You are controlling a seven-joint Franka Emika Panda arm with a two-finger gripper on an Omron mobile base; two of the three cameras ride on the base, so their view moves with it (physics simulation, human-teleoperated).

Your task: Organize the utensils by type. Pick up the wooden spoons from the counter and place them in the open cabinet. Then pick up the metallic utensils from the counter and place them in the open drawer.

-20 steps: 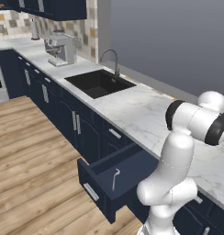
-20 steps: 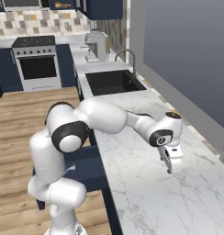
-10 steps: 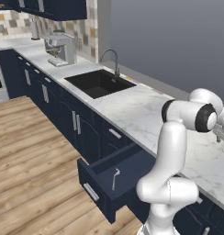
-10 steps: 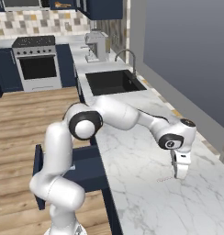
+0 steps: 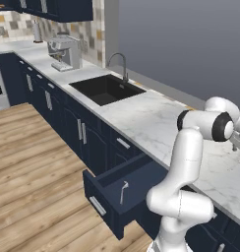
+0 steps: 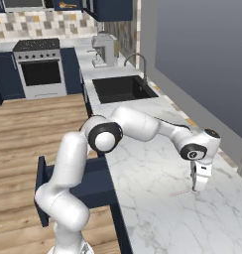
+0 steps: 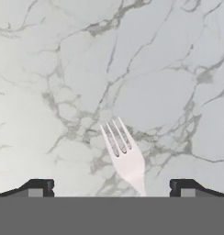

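We find the gripper (image 6: 197, 188) pointing down over the white marble counter (image 6: 143, 198), well to the right of the sink (image 6: 120, 88). Its jaws stand spread wide and hold nothing. A silver fork (image 7: 124, 153) lies flat on the counter between the two fingertips (image 7: 39, 186), tines pointing away from the hand. The open drawer (image 5: 123, 192) projects from the navy base cabinets; one thin metal utensil (image 5: 123, 190) lies inside it.
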